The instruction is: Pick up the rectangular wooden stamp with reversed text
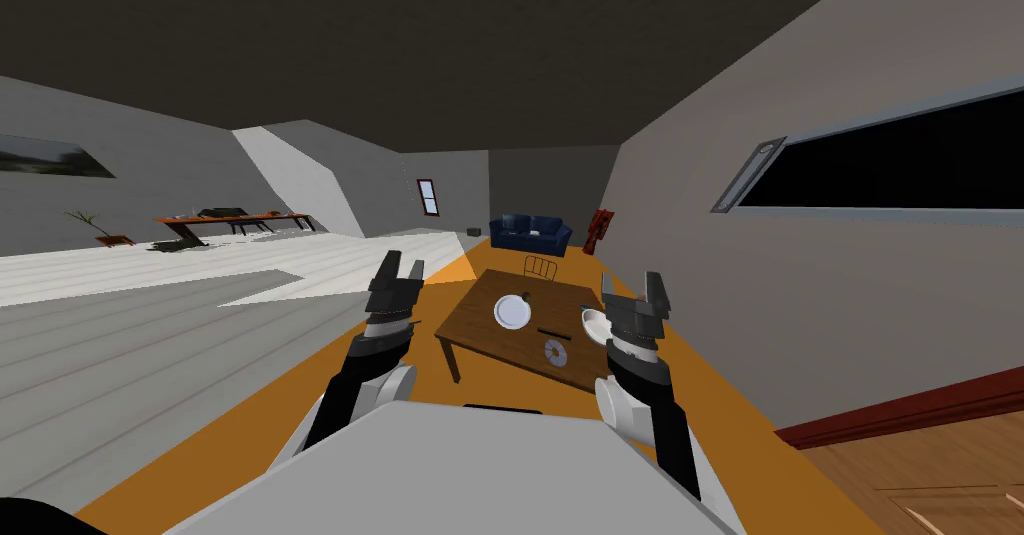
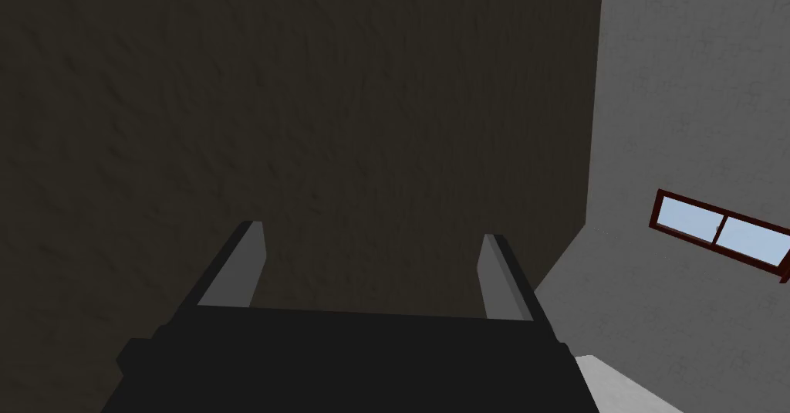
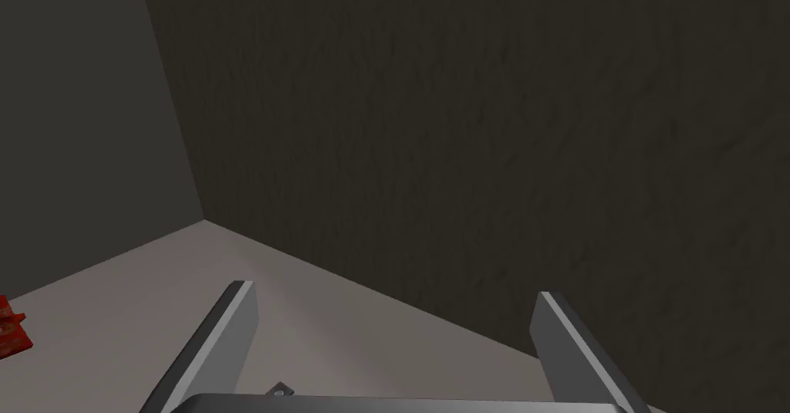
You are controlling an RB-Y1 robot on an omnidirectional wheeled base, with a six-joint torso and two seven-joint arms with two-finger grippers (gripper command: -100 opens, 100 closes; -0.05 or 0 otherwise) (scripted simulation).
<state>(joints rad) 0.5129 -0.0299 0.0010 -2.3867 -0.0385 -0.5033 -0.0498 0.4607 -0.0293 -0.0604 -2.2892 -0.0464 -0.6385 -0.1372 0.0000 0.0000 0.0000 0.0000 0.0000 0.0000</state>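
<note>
In the head view both arms are raised ahead of me, the left claw (image 1: pixel 397 277) at 11 o'clock and the right claw (image 1: pixel 640 294) at 1 o'clock, with the table (image 1: pixel 480 334) between them at 12. The wrist views add the finger spread. The left claw (image 2: pixel 370 269) is wide and holds nothing, and the right claw (image 3: pixel 397 339) is likewise wide and holds nothing.

The table is brown wood. On it are a white plate (image 1: pixel 512 311), a grey disc (image 1: pixel 555 352) near the front edge, and a white bowl (image 1: pixel 596 324) at the right edge, partly behind the right claw. A small dark bar (image 1: pixel 553 334) lies at 12 o'clock of the disc and at 4 o'clock of the plate, well apart from both claws. It is too small to tell whether it is the stamp.

A chair (image 1: pixel 541 269) stands at the table's far side, with a blue sofa (image 1: pixel 530 232) beyond it. The table stands on an orange floor (image 1: pixel 300 379). Pale planks spread toward 9 o'clock, where a long desk (image 1: pixel 235 221) stands by the grey wall. At 2 o'clock a window (image 1: pixel 900 169) shows a black area.
</note>
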